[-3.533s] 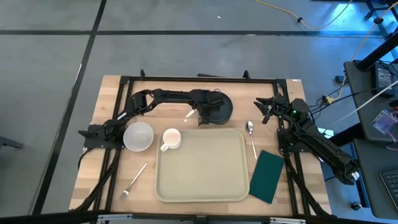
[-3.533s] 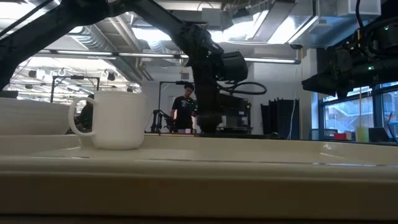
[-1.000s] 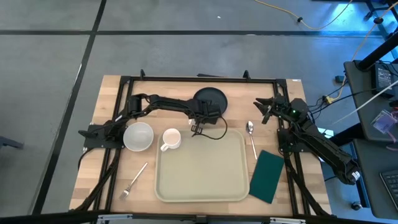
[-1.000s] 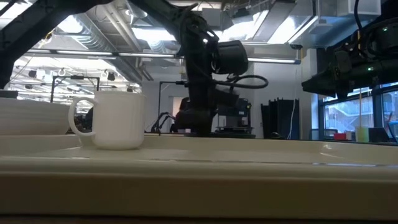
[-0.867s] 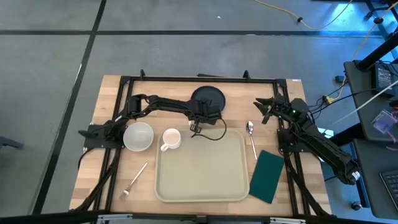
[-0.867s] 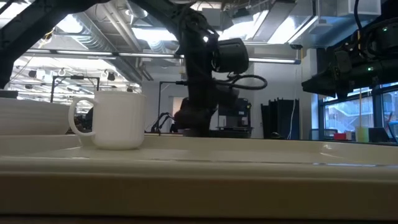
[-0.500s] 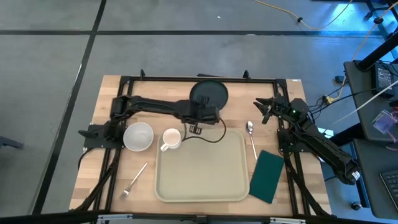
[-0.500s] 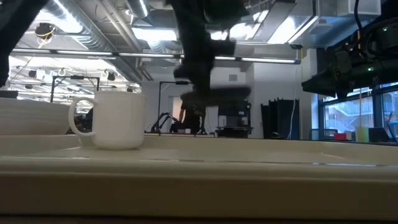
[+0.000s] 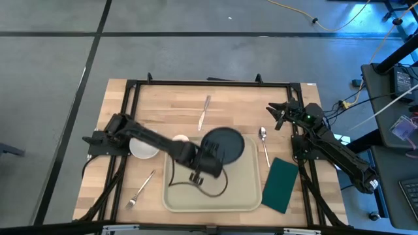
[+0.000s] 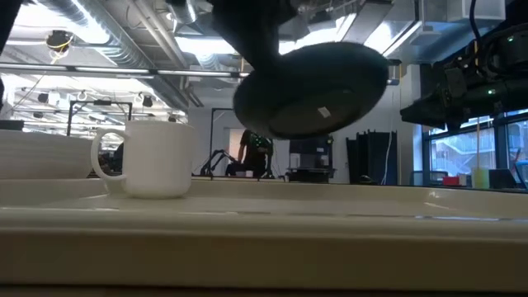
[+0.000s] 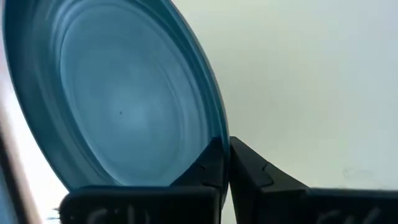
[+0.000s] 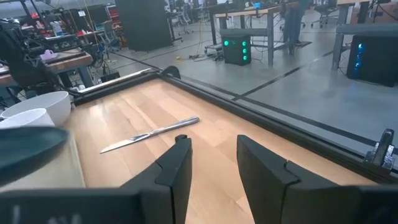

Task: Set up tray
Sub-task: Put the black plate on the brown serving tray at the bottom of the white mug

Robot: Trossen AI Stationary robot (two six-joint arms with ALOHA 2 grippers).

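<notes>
The left gripper (image 9: 208, 161) is clamped on the rim of the dark plate (image 9: 223, 145), carrying it tilted above the far half of the tray (image 9: 245, 196), which lies flat at the counter's middle directly under the gripper. The tray looks stiff, light and smooth, best gripped by its raised rim. The right gripper (image 12: 211, 163), fingers apart and empty, waits beyond the tray's right side.
</notes>
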